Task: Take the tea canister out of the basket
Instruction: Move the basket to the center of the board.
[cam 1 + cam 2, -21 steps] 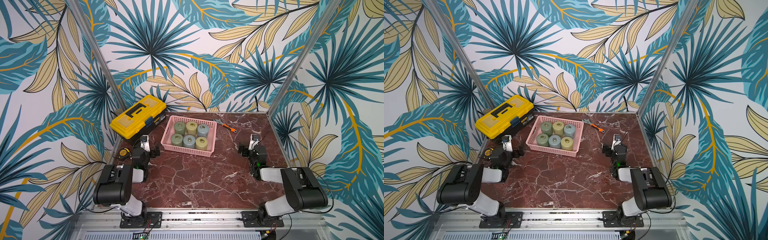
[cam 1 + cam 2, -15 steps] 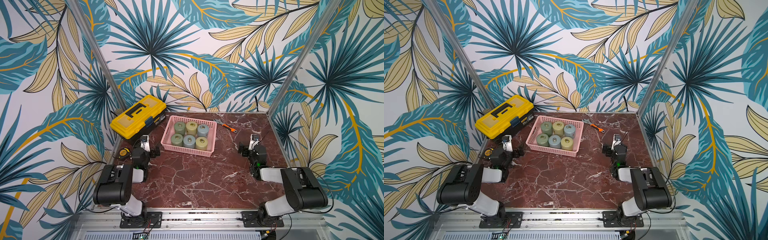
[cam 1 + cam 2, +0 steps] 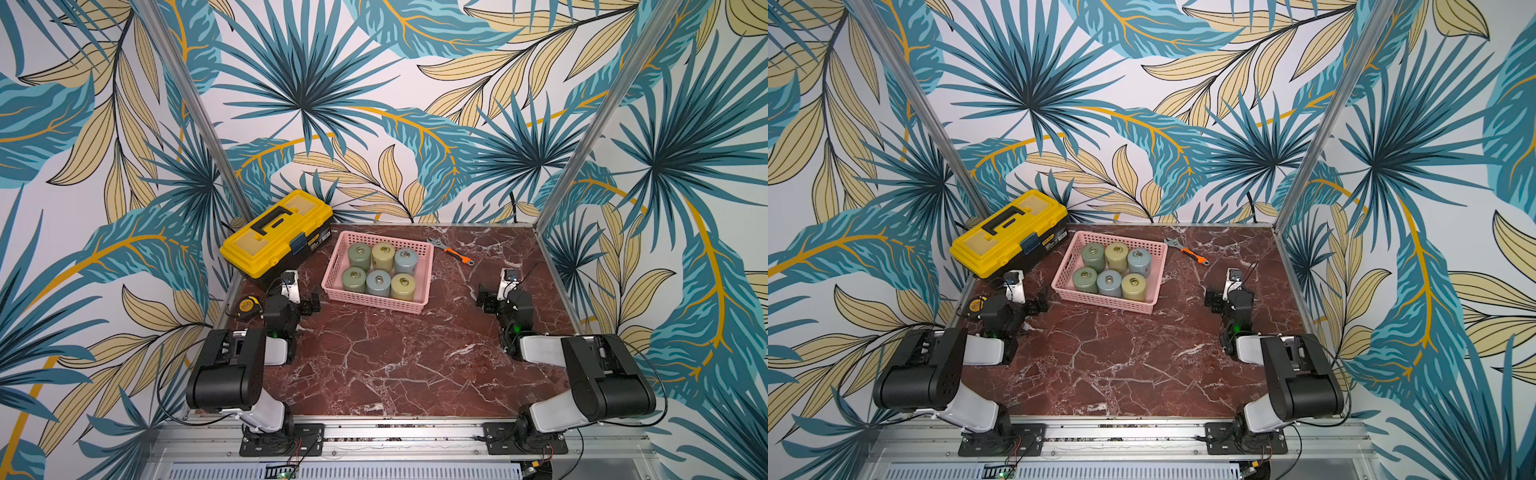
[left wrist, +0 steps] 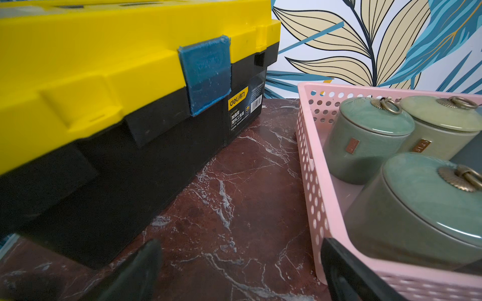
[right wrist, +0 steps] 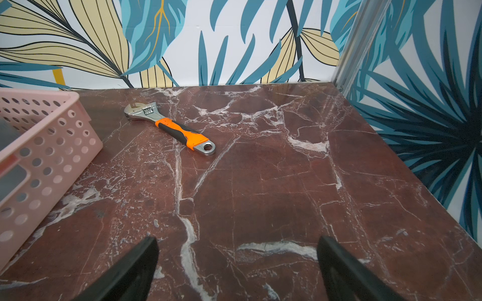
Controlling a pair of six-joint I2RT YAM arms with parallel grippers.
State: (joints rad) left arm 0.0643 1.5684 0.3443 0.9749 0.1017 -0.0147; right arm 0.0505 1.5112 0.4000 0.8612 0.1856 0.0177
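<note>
Six canisters upright in basket; near corner just beside left jaws, right jaws well apart. Both pairs wide, empty.

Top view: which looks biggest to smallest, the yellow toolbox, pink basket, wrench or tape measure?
1. yellow toolbox and pink basket: about alike, so unranked
2. wrench: long but thin
3. tape measure: smallest

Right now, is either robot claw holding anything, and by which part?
Nothing is held: the left gripper and right gripper both stand open and empty.
</note>
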